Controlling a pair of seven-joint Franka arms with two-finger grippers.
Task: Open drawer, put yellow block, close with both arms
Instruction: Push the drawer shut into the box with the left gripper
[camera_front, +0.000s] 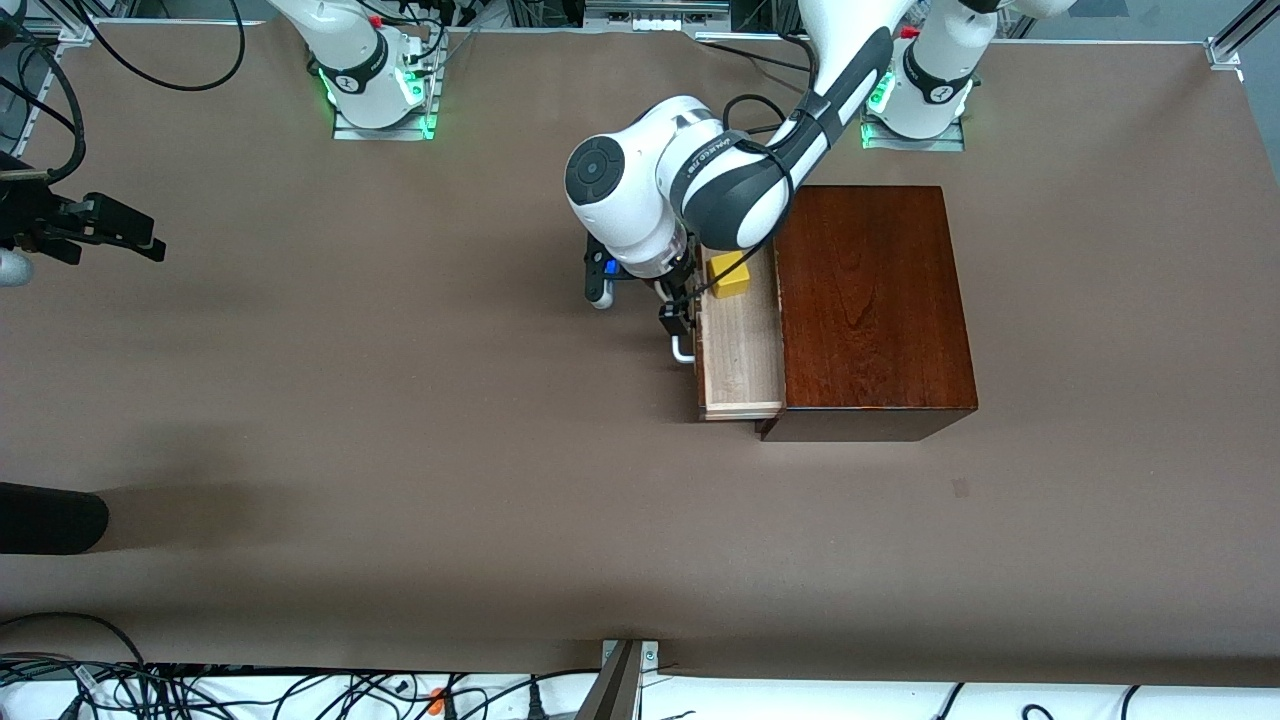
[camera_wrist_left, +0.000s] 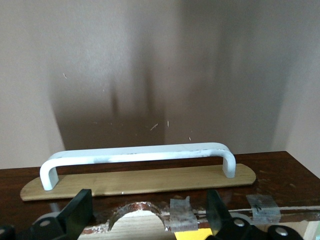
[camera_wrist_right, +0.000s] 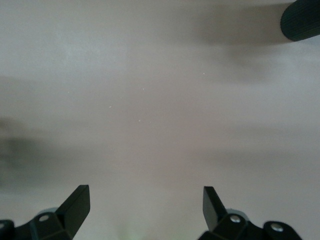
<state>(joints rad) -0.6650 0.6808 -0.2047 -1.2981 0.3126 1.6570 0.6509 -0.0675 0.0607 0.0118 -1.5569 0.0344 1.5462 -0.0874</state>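
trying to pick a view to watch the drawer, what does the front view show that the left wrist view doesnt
Only the front view: the whole dark wooden box, the whole yellow block lying in the open drawer, and the right gripper waiting open over the table at the right arm's end.

Only the left wrist view: the whole white handle on its plate, and the left gripper's open fingertips.

Both: the left gripper at the drawer front, and the handle.
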